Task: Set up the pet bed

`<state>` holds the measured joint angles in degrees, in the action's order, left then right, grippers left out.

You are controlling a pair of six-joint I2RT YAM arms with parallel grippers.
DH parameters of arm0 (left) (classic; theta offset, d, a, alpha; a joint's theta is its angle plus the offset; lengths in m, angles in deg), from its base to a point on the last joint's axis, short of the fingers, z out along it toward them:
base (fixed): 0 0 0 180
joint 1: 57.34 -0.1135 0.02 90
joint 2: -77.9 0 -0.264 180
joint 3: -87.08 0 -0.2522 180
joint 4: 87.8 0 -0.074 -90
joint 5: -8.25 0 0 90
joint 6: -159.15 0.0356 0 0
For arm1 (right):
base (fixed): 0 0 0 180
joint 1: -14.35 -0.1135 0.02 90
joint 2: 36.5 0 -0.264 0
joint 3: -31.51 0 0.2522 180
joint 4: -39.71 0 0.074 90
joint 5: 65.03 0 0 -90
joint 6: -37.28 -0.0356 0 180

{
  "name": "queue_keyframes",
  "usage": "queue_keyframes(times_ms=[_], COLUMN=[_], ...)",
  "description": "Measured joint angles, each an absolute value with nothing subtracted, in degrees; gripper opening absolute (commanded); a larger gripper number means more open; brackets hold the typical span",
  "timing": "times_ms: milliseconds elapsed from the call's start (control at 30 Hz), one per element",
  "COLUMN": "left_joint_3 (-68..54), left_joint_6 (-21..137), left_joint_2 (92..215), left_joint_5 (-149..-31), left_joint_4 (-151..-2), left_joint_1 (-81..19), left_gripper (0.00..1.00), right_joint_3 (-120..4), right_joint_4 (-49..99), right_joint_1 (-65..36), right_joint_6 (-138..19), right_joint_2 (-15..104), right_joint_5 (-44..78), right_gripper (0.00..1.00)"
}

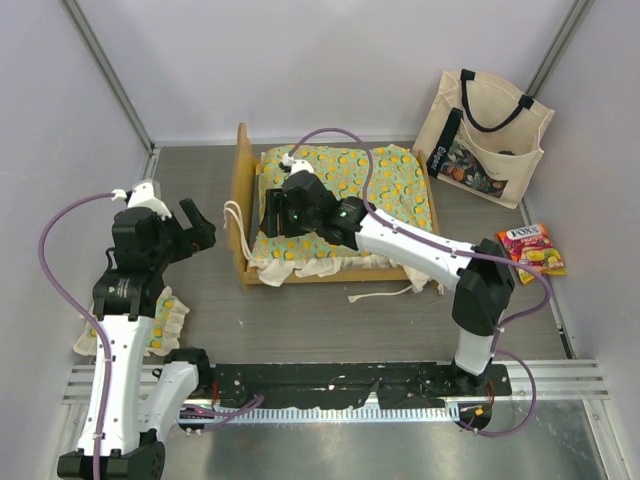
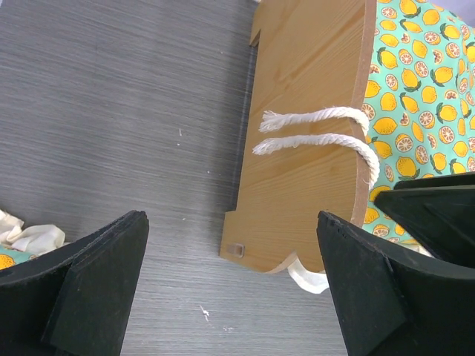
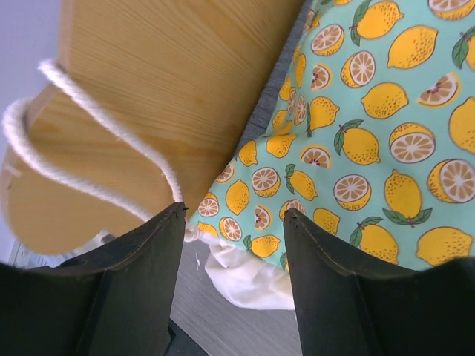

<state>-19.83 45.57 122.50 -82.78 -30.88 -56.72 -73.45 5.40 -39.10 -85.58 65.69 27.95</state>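
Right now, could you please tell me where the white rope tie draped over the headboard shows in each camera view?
Top external: rope tie loops left of the headboard, centre-left.
Left wrist: rope tie, two strands across the wood, right of centre.
Right wrist: rope tie runs diagonally down the wood, left side.
Shared landmark: the light-wood headboard beside the lemon-print cushion.
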Motion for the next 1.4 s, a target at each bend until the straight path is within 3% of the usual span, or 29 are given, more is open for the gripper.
queue_keyframes(times_ms=[400, 533, 567, 600, 633, 700, 1133, 1400], left_joint_3=[-19.81, -19.79, -19.72, -19.70, -19.70, -19.55, -11.11, -10.08], left_joint_6=[45.81, 46.16, 46.47, 46.84, 47.30, 48.17, 48.96, 45.83], left_joint_2=[120.18, 119.59, 119.50, 119.44, 119.33, 119.28, 122.23, 130.06], left_joint_5=[-82.91, -84.40, -85.10, -85.78, -86.91, -88.55, -101.32, -101.17], left_joint_4=[-29.07, -28.85, -28.76, -28.74, -28.70, -28.54, -27.12, -27.89], left_joint_1=[-56.72, -56.72, -56.72, -56.72, -56.72, -56.72, -56.72, -56.72], left_gripper=[1.00, 1.00, 1.00, 1.00, 1.00, 1.00, 0.96, 0.93], right_joint_3=[-76.88, -76.86, -76.86, -76.86, -76.86, -76.86, -70.67, -68.73], right_joint_4=[-2.80, -2.78, -2.78, -2.73, -2.54, -2.04, 3.43, 7.60], right_joint_1=[-44.56, -44.41, -44.39, -44.32, -44.30, -44.28, -43.91, -43.54], right_joint_6=[-95.53, -96.62, -96.66, -96.60, -96.56, -96.05, -93.23, -93.21], right_joint_2=[73.29, 75.20, 75.52, 75.72, 75.92, 75.96, 70.17, 66.98], right_joint_5=[38.51, 40.59, 41.07, 41.37, 41.64, 41.88, 47.08, 45.88], right_gripper=[0.59, 0.38, 0.37, 0.30, 0.11, 0.01, 0.01, 0.01])
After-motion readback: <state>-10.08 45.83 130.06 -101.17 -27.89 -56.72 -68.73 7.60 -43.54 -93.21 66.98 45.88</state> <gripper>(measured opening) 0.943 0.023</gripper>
